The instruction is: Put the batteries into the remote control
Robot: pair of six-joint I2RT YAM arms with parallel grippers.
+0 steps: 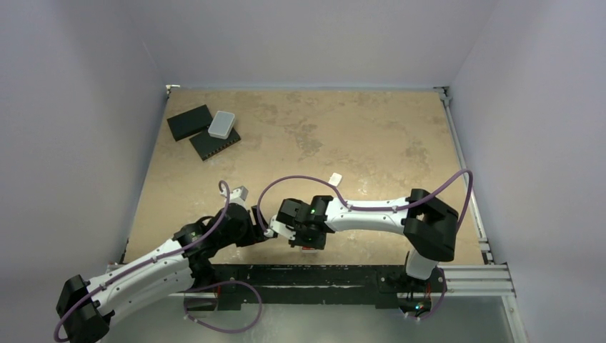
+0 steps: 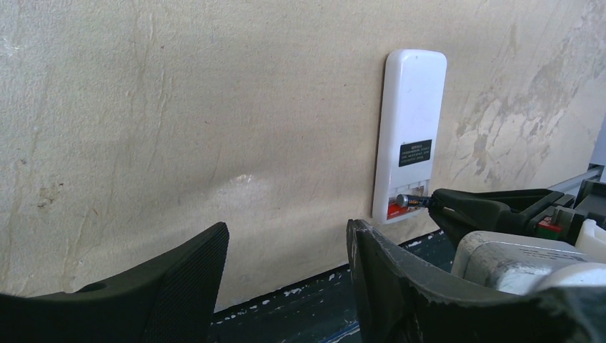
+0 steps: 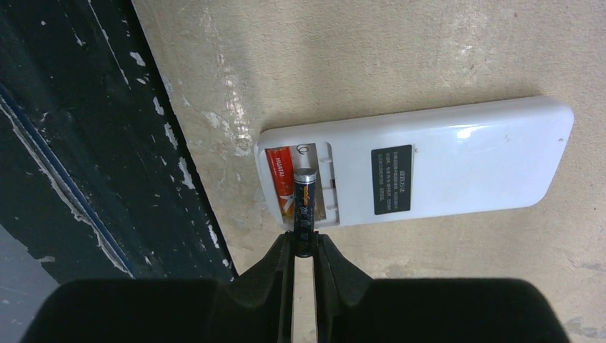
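Observation:
The remote control [image 3: 464, 153] lies back up near the table's front edge, its battery bay uncovered. A reddish-orange battery [image 3: 280, 182] rests in the bay's outer slot. My right gripper [image 3: 304, 246] is shut on the lower end of the dark battery [image 3: 304, 207], which pokes over the inner slot, tilted above it. In the left wrist view the remote control [image 2: 411, 121] stands a little ahead and to the right, with the dark battery [image 2: 412, 201] at its bay. My left gripper [image 2: 286, 243] is open beside it, nothing between its fingers.
Two flat black slabs [image 1: 189, 121] [image 1: 214, 145] and a light grey rounded box [image 1: 222, 124] sit at the far left corner. A small white piece [image 1: 334, 179] lies mid-table. The dark rail [image 3: 71, 143] runs along the near edge, close to the remote.

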